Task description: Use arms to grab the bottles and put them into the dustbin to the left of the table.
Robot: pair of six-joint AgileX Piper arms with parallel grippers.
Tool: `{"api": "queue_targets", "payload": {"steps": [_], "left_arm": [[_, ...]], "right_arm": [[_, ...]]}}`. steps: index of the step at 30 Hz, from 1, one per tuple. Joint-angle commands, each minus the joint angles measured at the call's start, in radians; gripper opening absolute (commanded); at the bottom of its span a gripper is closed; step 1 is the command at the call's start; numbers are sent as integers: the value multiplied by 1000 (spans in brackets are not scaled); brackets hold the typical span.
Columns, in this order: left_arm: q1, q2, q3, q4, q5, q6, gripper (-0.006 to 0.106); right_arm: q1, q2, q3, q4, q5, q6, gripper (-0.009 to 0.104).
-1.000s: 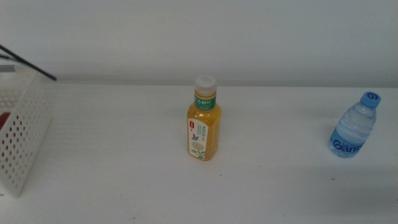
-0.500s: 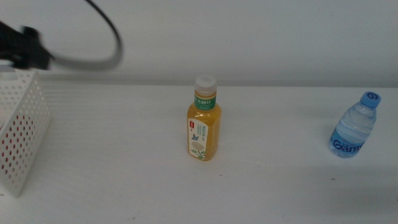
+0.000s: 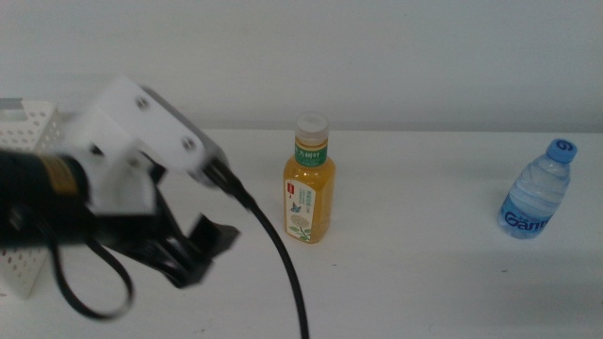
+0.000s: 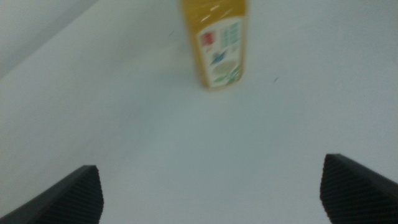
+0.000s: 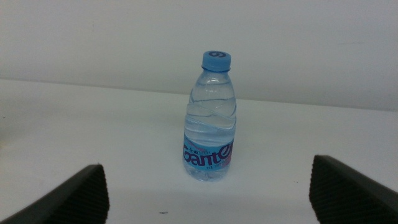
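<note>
1. The left arm fills the left side of the middle view, its white plate facing the camera and a thick black cable curving down to the bottom edge
2. The left gripper sits at lower left of centre in that view, above the table, jaws spread wide and holding nothing; in the left wrist view only the two dark jaw tips show, at the bottom corners, far apart with bare tabletop between them
3. The juice bottle stands upright at the centre of the middle view, white cap on, just right of the left gripper and not touching it; it appears blurred at the top of the left wrist view
4. The water bottle stands upright at the right edge of the middle view, well apart from the juice bottle
5. The right gripper is out of the middle view; its own view shows its jaws wide open and empty, with the water bottle standing between and beyond them
6. The basket is at the far left, mostly hidden behind the left arm
</note>
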Motion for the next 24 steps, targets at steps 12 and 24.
{"api": "queue_targets", "payload": {"steps": [12, 24], "left_arm": [[-213, -7, 499, -48, -970, -225, 94], [-213, -7, 512, -24, -1045, -213, 94]], "right_arm": [[-5, -41, 43, -8, -2, -6, 86], [-5, -41, 43, -8, -2, -6, 86]]}}
